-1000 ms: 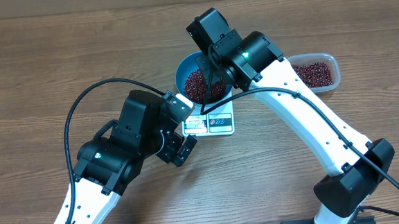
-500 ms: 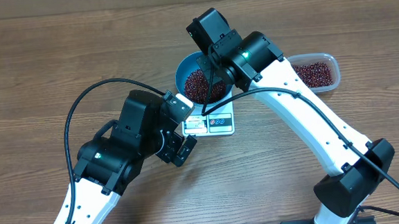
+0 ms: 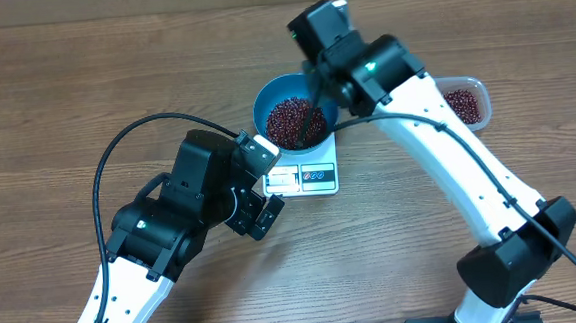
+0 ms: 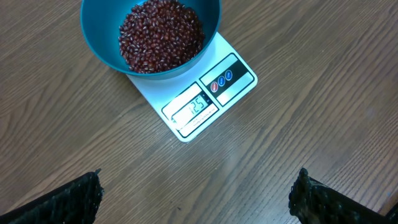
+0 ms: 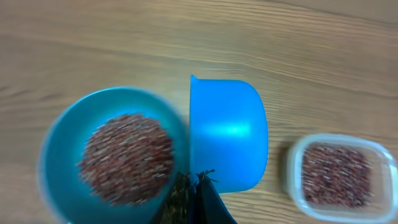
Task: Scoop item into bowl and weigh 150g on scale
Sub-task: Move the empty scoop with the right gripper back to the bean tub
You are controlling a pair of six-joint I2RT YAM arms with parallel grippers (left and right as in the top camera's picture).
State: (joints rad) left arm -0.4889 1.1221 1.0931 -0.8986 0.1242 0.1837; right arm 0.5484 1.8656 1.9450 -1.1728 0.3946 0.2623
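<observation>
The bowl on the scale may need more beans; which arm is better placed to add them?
Probably the right arm: its jaws are shut on the blue scoop, between the bowl and the bean tub. The left arm's jaws are open and empty, short of the scale.

I had the scale (image 3: 309, 176) near the middle of the table (image 3: 64, 95), its display edge toward the arms' bases. The bowl (image 3: 267, 93) sat on the rear part of the scale, with the beans (image 3: 291, 121) heaped inside it. To the right of the bowl, apart from it, stood the tub (image 3: 481, 88), with more of them lying in it. The scoop (image 5: 227, 134) hung between bowl and tub, just beside the bowl's rim, at the right gripper (image 5: 191, 183). The left gripper (image 4: 196, 193) hovered before the scale, a little to its left.
</observation>
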